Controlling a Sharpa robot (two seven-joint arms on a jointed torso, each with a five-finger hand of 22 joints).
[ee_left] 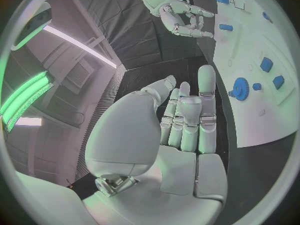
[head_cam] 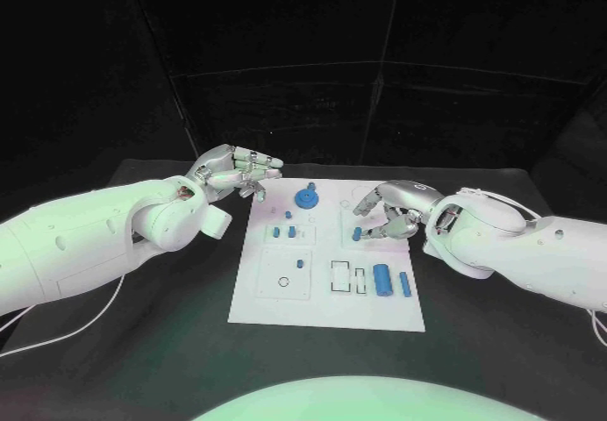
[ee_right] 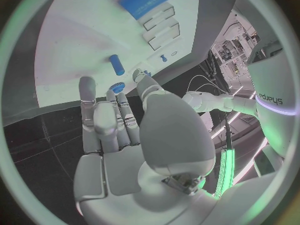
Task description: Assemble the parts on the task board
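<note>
Lying white on the black table, the task board carries blue parts near its right edge, where the right hand reaches toward one small piece that could slip, the left hand hovering empty, "sharpa" legible on the body.

Small blue part partly hidden behind right robot hand fingers, contact too small to tell, left robot hand fingertips curled, any pinch unclear, board slots and tiny pieces too small to identify, table cut off at bottom edge
</note>
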